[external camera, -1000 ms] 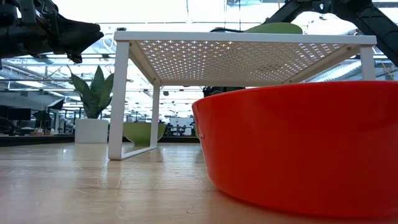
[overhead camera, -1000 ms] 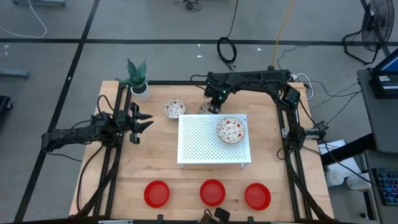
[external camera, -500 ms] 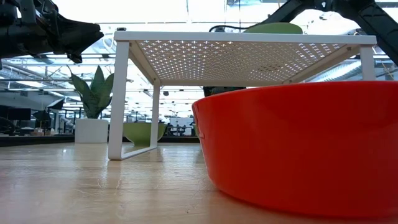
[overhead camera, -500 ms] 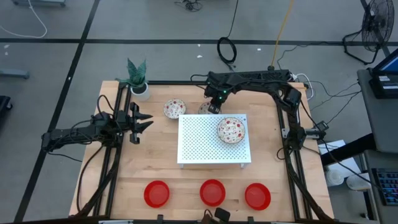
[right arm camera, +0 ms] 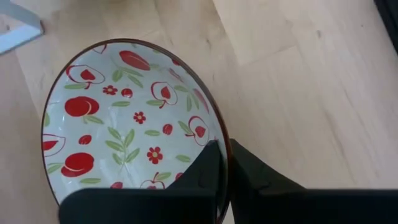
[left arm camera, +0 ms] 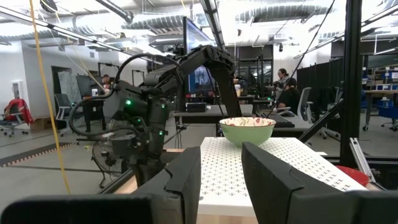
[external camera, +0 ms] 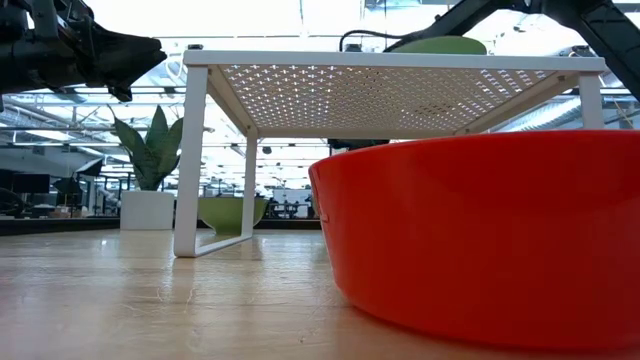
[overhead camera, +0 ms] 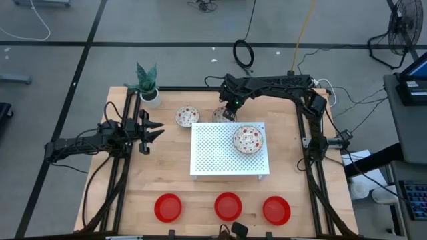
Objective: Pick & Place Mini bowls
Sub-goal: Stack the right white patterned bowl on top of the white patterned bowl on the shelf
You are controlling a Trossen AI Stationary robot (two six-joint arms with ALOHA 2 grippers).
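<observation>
My right gripper [overhead camera: 229,112] [right arm camera: 224,168] is at the table's far side, just beyond the white perforated board [overhead camera: 230,150], shut on a white mini bowl with red pattern [overhead camera: 221,115] [right arm camera: 130,124]. A second patterned bowl [overhead camera: 187,117] sits on the table to its left. A third [overhead camera: 248,139] [left arm camera: 247,129] stands on the board. Three red mini bowls [overhead camera: 168,207] [overhead camera: 228,205] [overhead camera: 276,210] sit in a row along the near edge. My left gripper [overhead camera: 152,130] [left arm camera: 221,174] waits open at the left, holding nothing. My right gripper pinches the patterned bowl's rim [right arm camera: 219,144], one finger inside the bowl and one outside. The fingers slant down from the far side. Whether the bowl's base is clear of the table I cannot tell.
A plant in a white pot [overhead camera: 148,93] stands at the far left corner. The board stands on legs [external camera: 190,160], with room under it. One red bowl [external camera: 480,240] fills the foreground of the low view. People sit in the room beyond [left arm camera: 287,84].
My right gripper has risen a little at the far side of the board, keeping the patterned bowl's rim in its fingers; more of the bowl now shows beside the gripper in the high view.
</observation>
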